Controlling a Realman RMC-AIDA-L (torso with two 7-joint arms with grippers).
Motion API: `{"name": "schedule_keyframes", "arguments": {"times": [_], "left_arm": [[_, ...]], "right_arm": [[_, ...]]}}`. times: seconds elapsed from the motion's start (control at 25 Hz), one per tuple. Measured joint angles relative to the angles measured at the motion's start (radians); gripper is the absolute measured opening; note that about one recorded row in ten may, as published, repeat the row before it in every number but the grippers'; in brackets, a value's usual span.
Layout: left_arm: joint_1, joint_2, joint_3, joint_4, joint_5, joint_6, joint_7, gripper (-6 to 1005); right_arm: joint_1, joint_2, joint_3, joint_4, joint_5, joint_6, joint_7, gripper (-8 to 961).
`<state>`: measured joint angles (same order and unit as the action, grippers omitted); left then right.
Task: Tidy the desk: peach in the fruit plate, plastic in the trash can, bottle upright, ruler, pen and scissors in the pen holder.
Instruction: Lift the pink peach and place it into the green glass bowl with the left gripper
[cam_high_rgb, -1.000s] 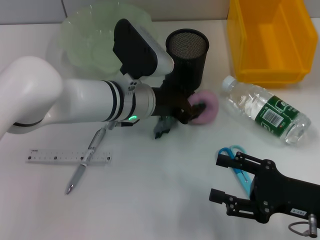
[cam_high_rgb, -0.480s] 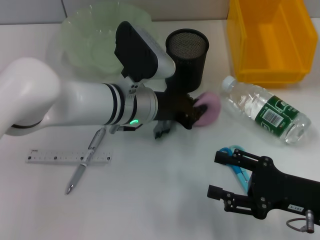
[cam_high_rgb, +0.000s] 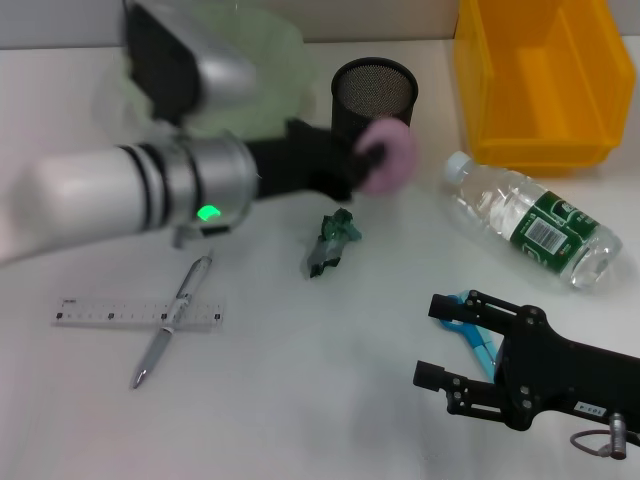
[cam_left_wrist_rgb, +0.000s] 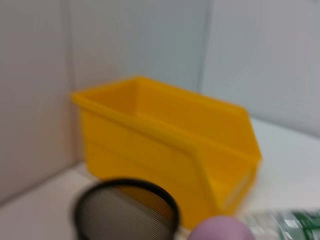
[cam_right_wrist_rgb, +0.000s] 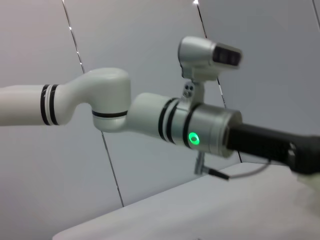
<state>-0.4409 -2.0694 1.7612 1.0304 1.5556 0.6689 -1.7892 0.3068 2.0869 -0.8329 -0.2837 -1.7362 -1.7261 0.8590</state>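
So the left gripper (cam_high_rgb: 368, 160) has the peach (cam_high_rgb: 392, 158) clamped between its fingers and it's held up off the desk, right in front of the black mesh pen holder (cam_high_rgb: 373, 92) in the head view. The pink fruit sticks out past the fingertips on the side toward the yellow bin (cam_high_rgb: 540, 75). In the left wrist view you only get the top of the peach (cam_left_wrist_rgb: 220, 229) poking in at the edge, with the pen holder rim (cam_left_wrist_rgb: 127, 200) beside it and the bin (cam_left_wrist_rgb: 170, 145) behind.

The fruit plate (cam_high_rgb: 245, 45) (pale green, see-through) sits at the back of the desk, mostly behind the left arm (cam_high_rgb: 130, 190), well apart from the peach.

Other stuff on the desk: a crumpled green bit of plastic (cam_high_rgb: 332, 240) lies in the open just below where the peach is held. The pen (cam_high_rgb: 175, 318) lies diagonally across the ruler (cam_high_rgb: 138, 314), touching it. The bottle (cam_high_rgb: 530, 222) is on its side near the bin.

The right gripper (cam_high_rgb: 445, 340) is low near the front edge with its fingers spread apart, holding nothing, and the blue scissors (cam_high_rgb: 470, 325) lie under or just beside its fingers, hard to say if they touch. The right wrist view only shows the left arm (cam_right_wrist_rgb: 150, 120) against the wall
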Motion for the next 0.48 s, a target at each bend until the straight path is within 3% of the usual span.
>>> {"name": "schedule_keyframes", "arguments": {"times": [0.16,0.2,0.36,0.48], "left_arm": [[0.067,0.0,-0.169,0.067,-0.003,0.045,0.0,138],[0.067,0.0,-0.169,0.067,-0.003,0.045,0.0,138],[0.071,-0.001,-0.306,0.063,-0.008,0.039,0.01,140],[0.058,-0.003,-0.329,0.047,-0.009,0.012,0.023,141]], "right_arm": [[0.009,0.001,0.002,0.019,0.001,0.001,0.001,797],[0.009,0.001,0.002,0.019,0.001,0.001,0.001,797],[0.012,0.002,0.003,0.028,0.003,0.001,0.0,797],[0.017,0.002,0.003,0.046,0.01,0.0,-0.004,797]]}}
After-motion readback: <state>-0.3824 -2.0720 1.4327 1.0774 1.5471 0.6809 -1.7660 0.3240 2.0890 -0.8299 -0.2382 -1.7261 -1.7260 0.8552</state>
